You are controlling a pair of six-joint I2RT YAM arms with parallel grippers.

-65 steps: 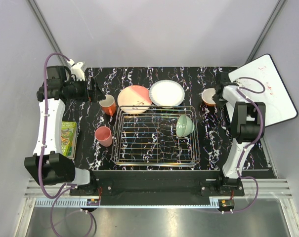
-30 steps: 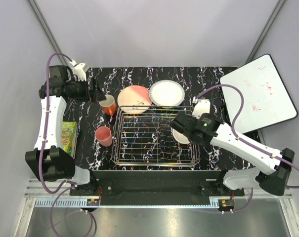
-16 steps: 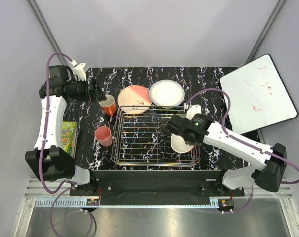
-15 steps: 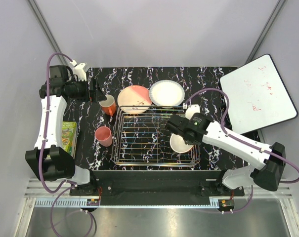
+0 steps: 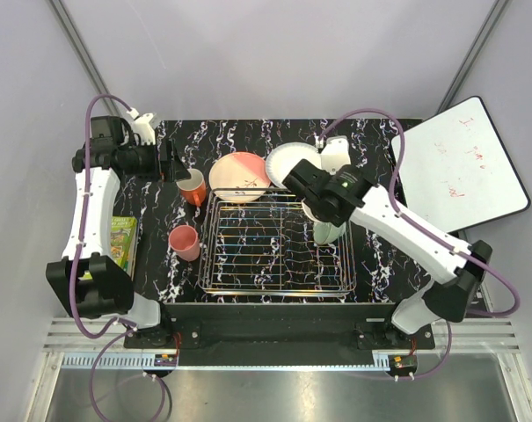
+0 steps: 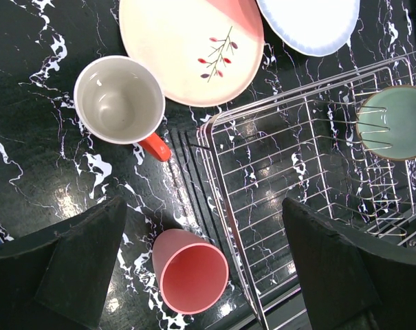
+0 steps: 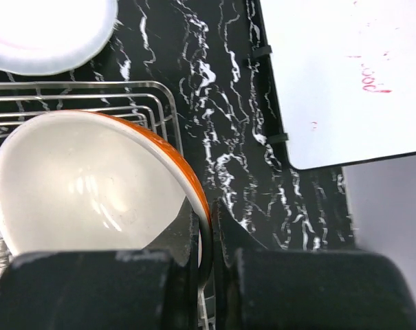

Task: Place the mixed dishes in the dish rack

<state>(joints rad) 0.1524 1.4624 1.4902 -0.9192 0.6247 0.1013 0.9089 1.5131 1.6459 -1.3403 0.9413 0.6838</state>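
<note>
Left arm (image 5: pixel 85 211) extended, left hand (image 6: pixel 204 206) spread wide, right hand (image 7: pixel 203 227) pinching orange bowl (image 7: pixel 91 185)

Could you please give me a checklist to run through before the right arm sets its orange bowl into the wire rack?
1. Grip: ok, right gripper shut on the rim of the orange bowl with white inside.
2. Position: ok, bowl hangs over the silver wire dish rack's far right corner.
3. Free space: ok, the rack's left and middle hold nothing.
4. Clearance from the pale green bowl in the rack: cannot tell, it sits close by.
5. Left gripper: ok, open, beside the orange mug, off the rack.
</note>
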